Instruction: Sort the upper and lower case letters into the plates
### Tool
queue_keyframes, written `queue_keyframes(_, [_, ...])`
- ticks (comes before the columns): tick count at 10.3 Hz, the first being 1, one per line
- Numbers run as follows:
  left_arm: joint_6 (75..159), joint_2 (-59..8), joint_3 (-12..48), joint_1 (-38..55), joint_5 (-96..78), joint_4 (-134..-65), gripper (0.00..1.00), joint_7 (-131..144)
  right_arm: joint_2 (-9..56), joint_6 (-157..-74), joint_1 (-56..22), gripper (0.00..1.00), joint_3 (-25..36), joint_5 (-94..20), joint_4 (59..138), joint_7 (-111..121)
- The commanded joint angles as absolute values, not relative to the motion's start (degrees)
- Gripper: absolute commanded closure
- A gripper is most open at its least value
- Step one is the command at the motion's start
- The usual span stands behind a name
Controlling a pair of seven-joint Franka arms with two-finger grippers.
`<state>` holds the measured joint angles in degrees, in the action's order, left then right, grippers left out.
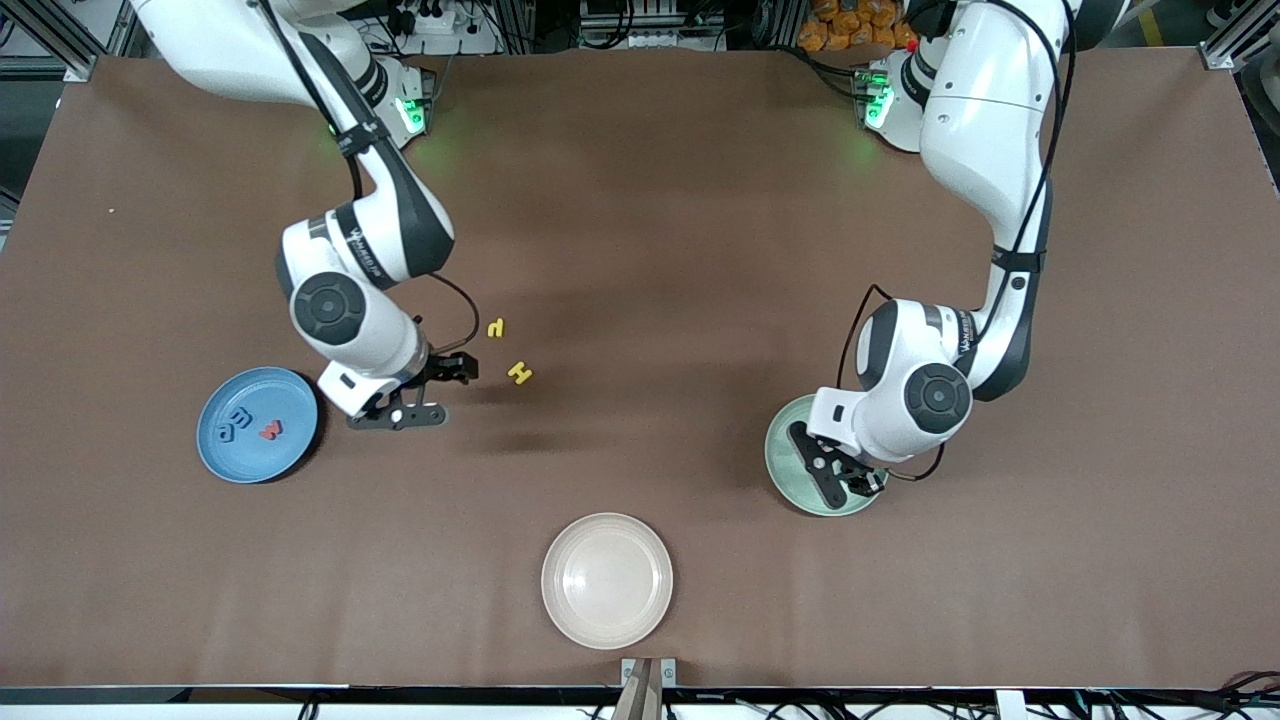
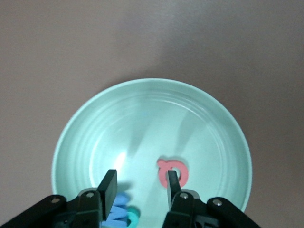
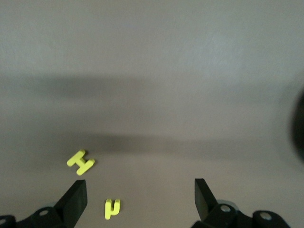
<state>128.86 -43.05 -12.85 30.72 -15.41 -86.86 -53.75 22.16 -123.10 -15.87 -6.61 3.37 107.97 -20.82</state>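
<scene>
we see a brown matte bench (image 1: 700,200) under soft shadows, green light glowing near its top edge, aluminium framing (image 1: 60,40) and cables (image 1: 440,20) along it.

Blue letter (image 2: 118,209) and teal letter (image 2: 133,217) in mint plate (image 2: 142,99), half-hidden by left gripper (image 2: 140,184)
</scene>
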Motion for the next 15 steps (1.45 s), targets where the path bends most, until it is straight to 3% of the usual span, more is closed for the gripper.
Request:
queue_keyframes(1, [128.76, -39.64, -12.92, 30.59, -16.79, -90.79, 0.0, -54.76, 16.01, -130.13, -17.58, 0.0, -6.42, 2.29, 118.96, -24.16])
queue_keyframes(4, [128.76, -39.64, -13.09, 31.11, -19.67, -90.35, 0.0, -50.31, 16.43, -143.04, -20.12, 0.0, -6.42, 2.29, 126.19, -29.78])
queue_keyframes(7, [131.29, -40.51, -12.92, 32.34, -24.94, -88.25, 0.0, -46.5, 16.79, -145.81, -20.48, 0.0, -6.42, 2.29, 129.63, -31.63])
queue_keyframes(9, [139.97, -42.18, -11.87, 33.48, -34.57, -88.33, 0.0, -45.44, 17.31, -147.65, -20.83, 0.0, -6.33, 2.29, 131.21, -33.04])
queue_keyframes(12, [146.05, -43.59, -10.64, 37.41, -43.24, -88.42, 0.0, -38.97, 19.68, -152.03, -22.76, 0.0, -6.42, 2.29, 132.45, -37.6])
queue_keyframes(15, [166.38, -46.48, -10.55, 48.22, -42.98, -90.43, 0.0, -25.17, 20.65, -154.15, -23.9, 0.0, -6.42, 2.29, 133.06, -39.37])
